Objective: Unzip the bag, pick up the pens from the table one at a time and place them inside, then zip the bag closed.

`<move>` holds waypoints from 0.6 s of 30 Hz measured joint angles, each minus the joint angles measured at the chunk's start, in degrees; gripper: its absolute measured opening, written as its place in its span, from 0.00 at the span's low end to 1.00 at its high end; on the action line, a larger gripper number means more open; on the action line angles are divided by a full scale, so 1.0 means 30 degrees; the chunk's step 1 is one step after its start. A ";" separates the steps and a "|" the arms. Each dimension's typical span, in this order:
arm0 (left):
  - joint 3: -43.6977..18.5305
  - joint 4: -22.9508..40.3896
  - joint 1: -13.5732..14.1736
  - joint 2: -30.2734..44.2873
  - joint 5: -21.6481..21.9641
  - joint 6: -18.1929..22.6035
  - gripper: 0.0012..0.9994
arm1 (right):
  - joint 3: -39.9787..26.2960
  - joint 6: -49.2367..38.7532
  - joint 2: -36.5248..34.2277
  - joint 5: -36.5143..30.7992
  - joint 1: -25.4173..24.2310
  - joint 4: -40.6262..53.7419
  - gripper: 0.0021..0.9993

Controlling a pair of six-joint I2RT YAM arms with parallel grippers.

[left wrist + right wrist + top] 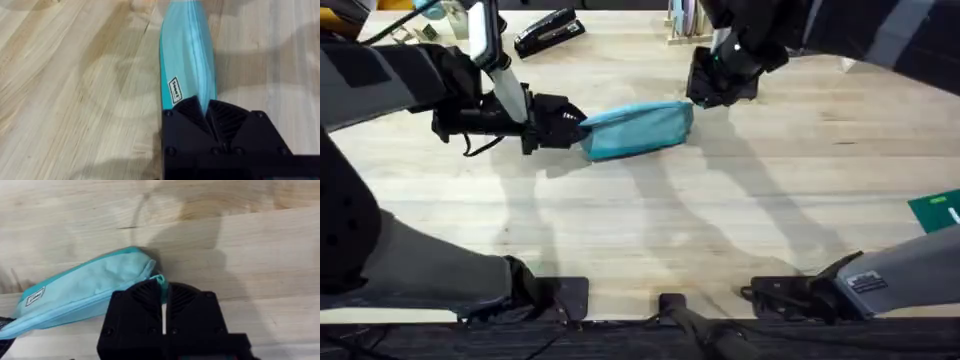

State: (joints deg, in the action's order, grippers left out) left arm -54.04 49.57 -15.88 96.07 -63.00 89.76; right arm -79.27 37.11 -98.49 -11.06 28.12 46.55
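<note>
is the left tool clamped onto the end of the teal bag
Yes, in the left wrist view the left tool has its black fingers closed on the end of the teal bag, which is held above the table.

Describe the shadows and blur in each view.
Overhead: soft arm shadows fan across the table below the bag; near arm segments blurred. Left wrist: the bag's far end smears. Right wrist: a shadow darkens the planks behind the bag.

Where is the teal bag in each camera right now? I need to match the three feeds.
Overhead: the bag is held above mid-table between both claws.
Left wrist: the bag runs away from the left claw, shut on its end.
Right wrist: the bag lies beside the right claw, which is shut on the pull strap.
Shared landmark: white label.
</note>
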 joint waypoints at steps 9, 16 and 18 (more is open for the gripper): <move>0.0000 0.0054 0.0073 0.0000 -0.0124 0.0007 0.04 | 0.2875 0.1673 0.0070 0.0461 -0.0504 -0.1576 0.03; 0.0000 0.0054 0.0073 0.0000 -0.0081 0.0007 0.04 | 0.2982 0.1981 0.0346 0.0461 -0.0526 -0.1588 0.03; 0.0000 0.0047 0.0067 0.0000 -0.0004 0.0002 0.04 | 0.2982 0.1885 0.0593 0.0123 -0.0554 -0.1381 0.22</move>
State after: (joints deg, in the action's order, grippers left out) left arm -54.04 49.71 -15.68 96.07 -63.01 89.76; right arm -70.32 42.77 -96.71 -10.69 26.46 42.41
